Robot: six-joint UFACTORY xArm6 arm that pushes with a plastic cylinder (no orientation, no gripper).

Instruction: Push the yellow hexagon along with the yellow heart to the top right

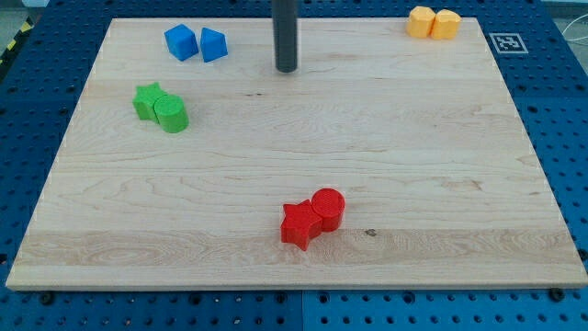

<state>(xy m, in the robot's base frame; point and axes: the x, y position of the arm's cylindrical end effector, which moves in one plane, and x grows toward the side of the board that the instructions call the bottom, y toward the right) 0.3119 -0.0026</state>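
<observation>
table point(294, 156) fills frame | my tip point(287, 69) upper centre, no jaws | red star point(298, 224), red cylinder point(328, 208) touching, lower centre | yellow hexagon point(422, 21) touching yellow heart point(446, 24), top right corner, well apart from tip

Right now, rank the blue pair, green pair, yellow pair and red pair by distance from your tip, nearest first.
From my tip, camera view:
1. Blue pair: just to the view's left, near the top edge.
2. Green pair: farther left, slightly lower.
3. Yellow pair: top right corner.
4. Red pair: near the bottom, below my tip.

Green and yellow are close; ranking is tentative.
</observation>
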